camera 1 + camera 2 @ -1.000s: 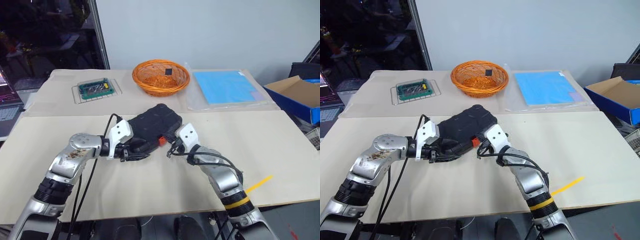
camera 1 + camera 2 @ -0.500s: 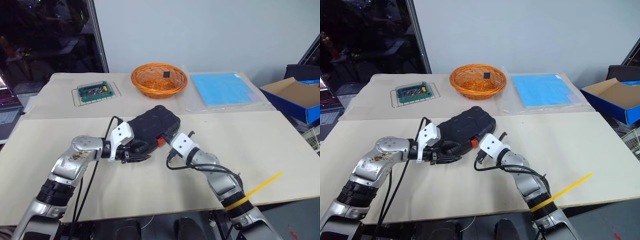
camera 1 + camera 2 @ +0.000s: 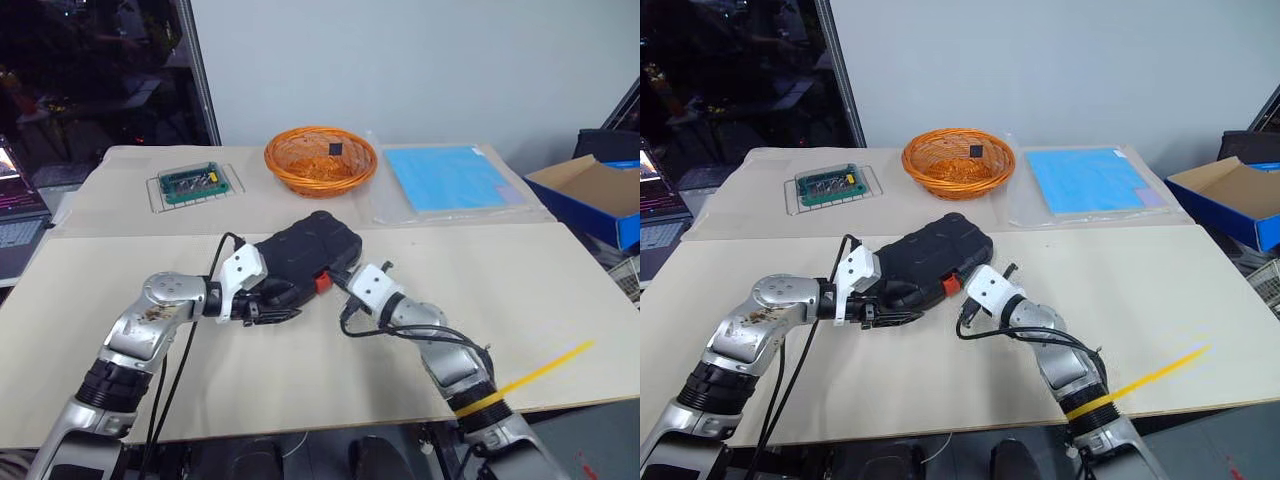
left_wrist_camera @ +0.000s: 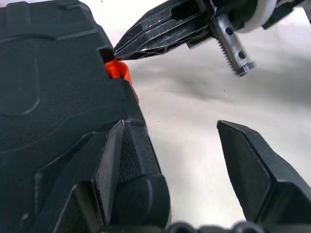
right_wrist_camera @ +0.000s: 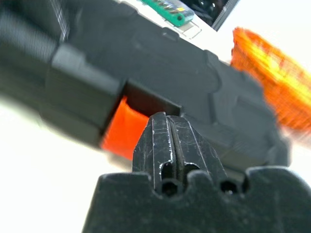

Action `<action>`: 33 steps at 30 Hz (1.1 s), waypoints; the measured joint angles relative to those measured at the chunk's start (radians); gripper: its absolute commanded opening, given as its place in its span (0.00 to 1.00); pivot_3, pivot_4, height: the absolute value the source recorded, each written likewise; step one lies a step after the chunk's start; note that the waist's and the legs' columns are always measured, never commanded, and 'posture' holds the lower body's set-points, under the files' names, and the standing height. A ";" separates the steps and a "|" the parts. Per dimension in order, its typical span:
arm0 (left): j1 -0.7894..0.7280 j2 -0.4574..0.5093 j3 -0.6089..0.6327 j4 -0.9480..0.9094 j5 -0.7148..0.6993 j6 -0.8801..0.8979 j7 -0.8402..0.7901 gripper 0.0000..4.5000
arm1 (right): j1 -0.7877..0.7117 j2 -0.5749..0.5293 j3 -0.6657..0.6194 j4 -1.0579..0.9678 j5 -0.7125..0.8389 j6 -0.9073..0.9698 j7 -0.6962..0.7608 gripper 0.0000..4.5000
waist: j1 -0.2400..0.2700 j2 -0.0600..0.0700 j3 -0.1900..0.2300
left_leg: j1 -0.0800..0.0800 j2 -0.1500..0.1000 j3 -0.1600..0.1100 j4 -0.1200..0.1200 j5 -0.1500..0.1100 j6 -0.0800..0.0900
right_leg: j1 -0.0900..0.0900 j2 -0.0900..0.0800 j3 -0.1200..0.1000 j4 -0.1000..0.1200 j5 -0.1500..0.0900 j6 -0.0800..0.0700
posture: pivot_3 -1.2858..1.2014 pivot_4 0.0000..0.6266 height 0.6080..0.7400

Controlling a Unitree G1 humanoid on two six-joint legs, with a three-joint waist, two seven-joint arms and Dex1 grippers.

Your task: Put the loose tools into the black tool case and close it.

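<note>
The black tool case [image 3: 305,252] lies with its lid down in the middle of the table, its orange latch [image 3: 322,283] facing me. My right gripper [image 3: 334,283] is shut, and its tips press at the latch [image 5: 121,128] under the lid's notch. At the case's near left corner my left gripper [image 3: 283,312] is open, one of its fingers [image 4: 109,160] against the case's edge and the other over bare table. In the left wrist view the right gripper's shut fingers [image 4: 160,36] meet the latch [image 4: 118,73]. The loose tools are out of view.
At the table's back stand an orange wicker basket [image 3: 320,157], a green bit set in a clear box [image 3: 193,181] and a blue sheet in a clear sleeve [image 3: 450,178]. A blue cardboard box [image 3: 590,195] sits off the right edge. A yellow strip [image 3: 545,365] lies front right.
The whole view has shifted a little. The case and the left gripper stay where they were; the right one has turned a little, still shut at the latch.
</note>
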 measured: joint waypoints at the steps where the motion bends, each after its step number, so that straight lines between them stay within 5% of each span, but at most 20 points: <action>1: 0.000 -0.002 0.001 0.000 0.000 -0.003 0.000 0.73 | 0.008 0.016 -0.021 -0.018 0.054 0.041 0.015 0.01 | 0.003 0.001 0.001 | -0.003 0.000 0.000 0.000 0.000 0.000 | 0.000 0.000 0.000 0.000 0.000 0.000 | 0.52 0.24 1.00; 7: 0.000 -0.012 0.010 -0.015 -0.001 -0.013 0.002 0.73 | 0.028 0.032 -0.095 -0.154 0.250 0.205 0.063 0.01 | 0.026 0.002 0.002 | -0.015 -0.002 0.004 0.000 0.006 0.009 | -0.012 0.000 0.000 0.000 -0.002 -0.001 | 0.52 0.24 1.00; 21: -0.001 -0.014 0.017 -0.022 0.000 -0.013 0.012 0.73 | 0.017 -0.067 -0.045 -0.194 0.221 0.327 0.098 0.01 | 0.023 0.002 0.001 | -0.020 -0.002 0.008 0.000 0.005 0.009 | -0.015 0.003 0.000 0.000 -0.005 0.002 | 0.52 0.24 1.00; 33: 0.014 -0.017 0.015 -0.022 0.000 0.003 0.034 0.73 | -0.098 -0.157 0.087 -0.133 0.092 0.339 0.146 0.01 | 0.019 -0.001 -0.004 | -0.008 -0.001 0.009 0.000 0.004 0.008 | -0.010 0.003 0.000 0.000 -0.007 0.000 | 0.52 0.24 1.00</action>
